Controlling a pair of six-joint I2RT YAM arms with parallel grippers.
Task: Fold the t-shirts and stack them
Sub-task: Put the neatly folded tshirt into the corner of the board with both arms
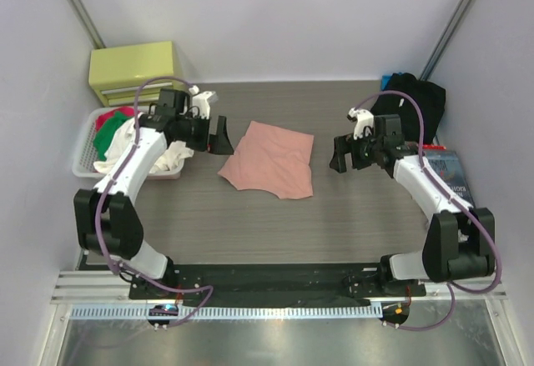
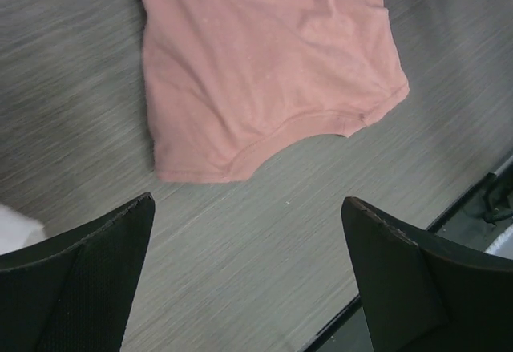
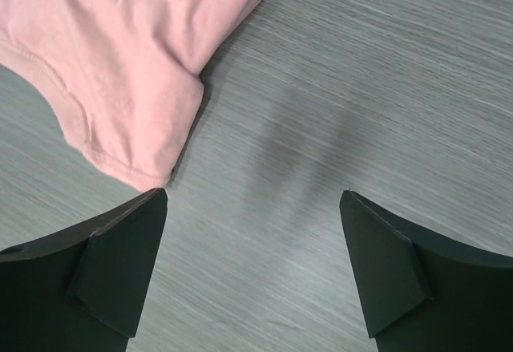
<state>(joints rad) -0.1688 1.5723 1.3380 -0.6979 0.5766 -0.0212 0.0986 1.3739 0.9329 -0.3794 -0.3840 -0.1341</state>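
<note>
While both arms hang over the table (image 1: 250, 224), I log the salmon-pink t-shirt (image 1: 269, 160) lying folded into a rough rectangle at mid-table, between the two grippers.

Left gripper (image 1: 219, 135): just beside the shirt's left edge, jaws spread wide, nothing between them. Right gripper (image 1: 340, 153): near the shirt's right edge, likewise spread, holding nothing.

Only the overhead view gives me the black t-shirt (image 1: 415, 95), bunched at the far right corner behind the right arm. It also shows the white basket (image 1: 86, 145) of mixed clothes at the left edge, with a yellow-green box (image 1: 133, 70) behind it.

Left wrist view adds detail: a curved hem and one corner of the pink shirt, flat on the wood grain, clear of the fingers (image 2: 80, 288).

Right wrist view: a stitched folded corner appears right above one fingertip (image 3: 96, 280). They do not touch.
</note>
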